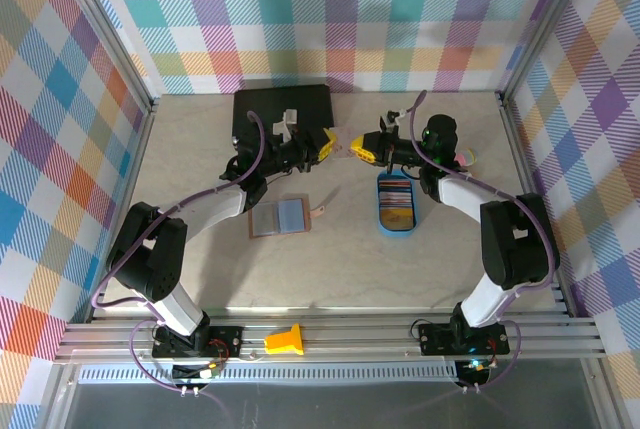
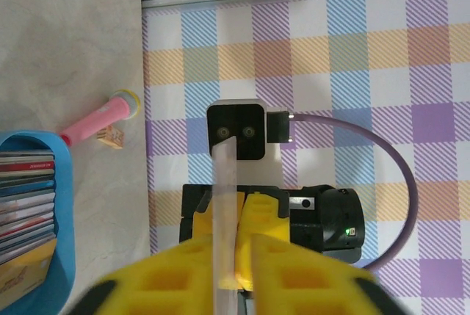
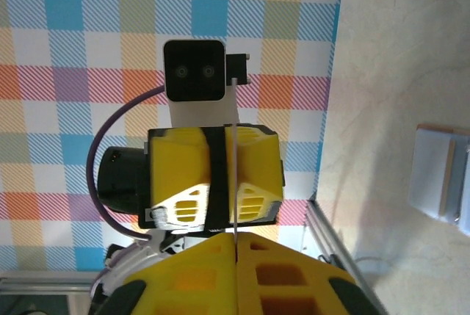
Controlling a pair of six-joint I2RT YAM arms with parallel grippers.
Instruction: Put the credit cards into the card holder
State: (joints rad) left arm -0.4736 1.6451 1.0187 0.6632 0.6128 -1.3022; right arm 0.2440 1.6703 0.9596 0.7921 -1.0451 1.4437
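Both arms meet tip to tip above the back-centre of the table. Right gripper: fingers pressed together on a pale credit card, seen edge-on from both wrists. Left gripper: jaws slightly apart around the card's other end, with a gap on one side. Card holder lies open and flat near table centre. Other credit cards are stacked in the blue tray, just right of the holder.

Blue tray, bluish-grey card holder edged salmon-brown, pastel plaid walls
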